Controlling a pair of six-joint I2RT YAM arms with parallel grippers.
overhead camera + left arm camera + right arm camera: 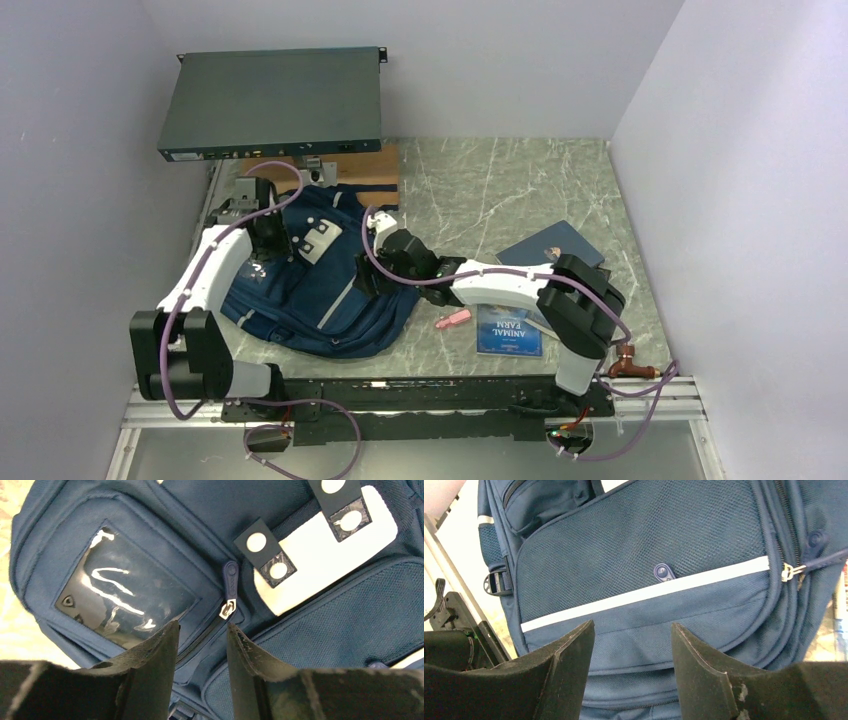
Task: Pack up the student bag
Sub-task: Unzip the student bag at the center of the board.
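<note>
The student bag (320,290) is a navy backpack lying flat on the marble table, left of centre. My left gripper (268,235) hangs over its upper left part. In the left wrist view this gripper (202,625) is open, its jaws apart on either side of a zipper line. A silver zipper slider with a blue pull (228,590) lies just beyond the tips, beside a white patch (320,560). My right gripper (368,275) is over the bag's right side. It (632,624) stands open above the front pocket, below a white stripe (644,594). Neither gripper holds anything.
An "Animal Farm" book (508,330), a dark blue notebook (552,245) and a small pink object (453,319) lie right of the bag. A black rack unit (272,100) sits raised at the back left over a wooden board (365,165). Walls close in both sides.
</note>
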